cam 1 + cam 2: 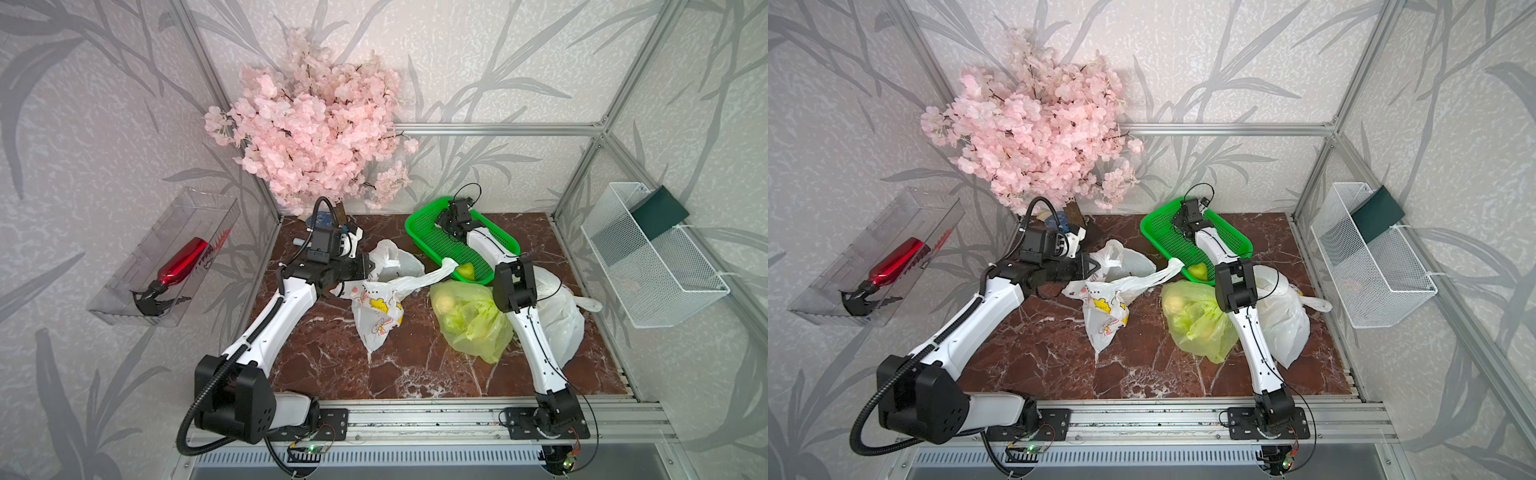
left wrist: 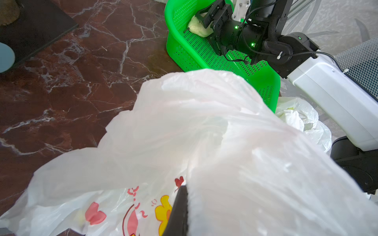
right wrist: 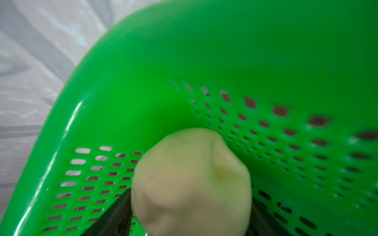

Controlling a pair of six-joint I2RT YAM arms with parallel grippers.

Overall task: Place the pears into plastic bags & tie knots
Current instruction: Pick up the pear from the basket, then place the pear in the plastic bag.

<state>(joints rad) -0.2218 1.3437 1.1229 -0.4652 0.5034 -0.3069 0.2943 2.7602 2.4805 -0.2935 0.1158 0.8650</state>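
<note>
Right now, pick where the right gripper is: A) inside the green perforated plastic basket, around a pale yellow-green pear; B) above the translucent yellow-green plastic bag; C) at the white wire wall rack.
A: the right gripper reaches into the green perforated plastic basket, its jaws on either side of a pale yellow-green pear.

Your left arm (image 1: 286, 307) reaches up and forward, left gripper (image 1: 368, 269) clamped on the printed white bag (image 1: 376, 316). Right arm (image 1: 536, 345) stretched far, right gripper (image 2: 202, 23) jaws astride a pear (image 3: 190, 181), grip unclear.
</note>
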